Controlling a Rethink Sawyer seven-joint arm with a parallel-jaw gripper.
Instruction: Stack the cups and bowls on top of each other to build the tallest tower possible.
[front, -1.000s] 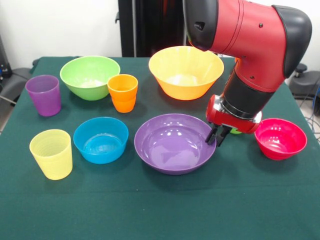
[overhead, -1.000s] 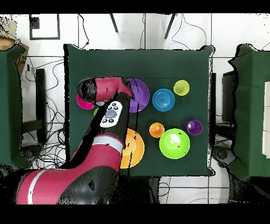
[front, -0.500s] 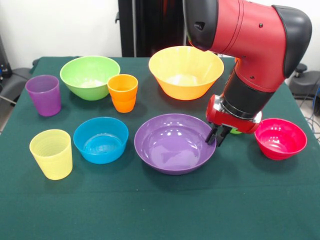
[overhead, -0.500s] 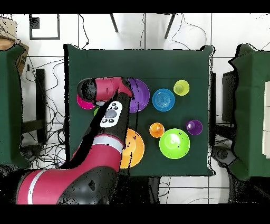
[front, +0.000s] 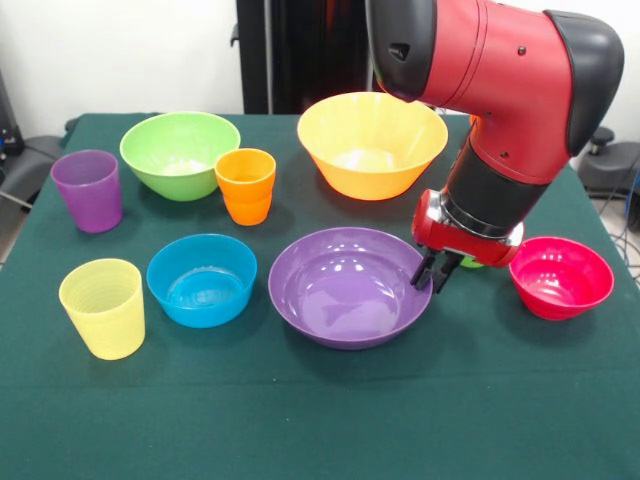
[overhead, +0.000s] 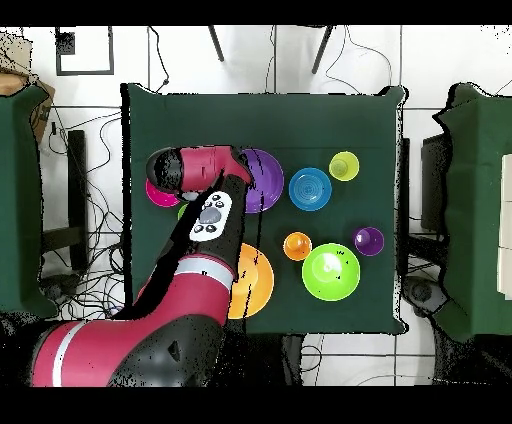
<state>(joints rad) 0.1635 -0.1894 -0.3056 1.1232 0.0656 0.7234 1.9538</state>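
Front view, lower left of frame: pale yellow cup standing upright on the green table, with the blue bowl just beside it to the right. Lower centre: wide purple bowl, mouth up, nothing inside it. The gripper sits at this bowl's right rim, its dark fingers close together and straddling the rim edge, apparently pinching it; the bowl rests on the cloth. Right of the gripper, at mid right of frame, the pink-red bowl stands apart from the purple one. A sliver of green shows behind the gripper's red wrist, between the two bowls; too hidden to say what it is. Mid left: purple cup at the left edge, upright. Further back, the orange cup stands just in front of and touching or nearly touching the light green bowl in the upper left. Upper centre: large orange-yellow bowl, partly behind the red arm. Overhead view agrees: the arm crosses the orange-yellow bowl and ends at the purple bowl. No tower: every piece stands alone on the cloth.
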